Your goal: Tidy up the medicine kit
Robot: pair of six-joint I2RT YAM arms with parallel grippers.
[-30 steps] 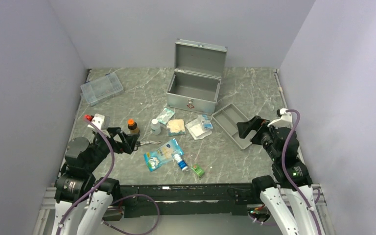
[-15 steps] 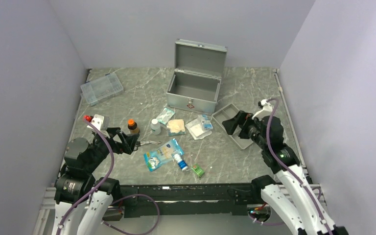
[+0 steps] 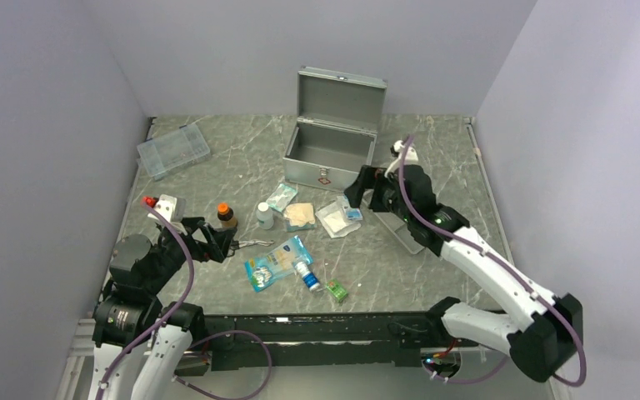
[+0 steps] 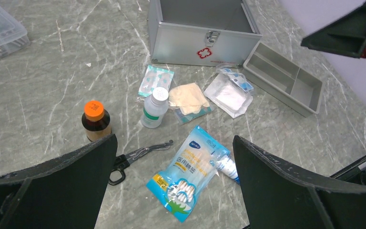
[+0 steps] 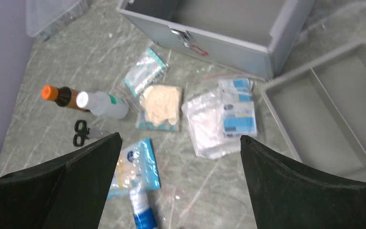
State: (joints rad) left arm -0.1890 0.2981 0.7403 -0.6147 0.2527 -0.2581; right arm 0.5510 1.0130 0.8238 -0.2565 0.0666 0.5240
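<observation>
Right gripper, spread wide and empty, has swung left; silver-grey metal medicine kit lies just beyond; left gripper, also open, is farther.

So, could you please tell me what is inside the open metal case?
Nothing shows inside the metal case: only bare grey walls and part of its floor. Its front wall hides the near strip of the floor, so something flat there cannot be ruled out.

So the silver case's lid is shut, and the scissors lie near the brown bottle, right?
Not quite. The medicine kit has its lid standing open, as the top external view shows. The scissors do lie near the brown bottle.
</observation>
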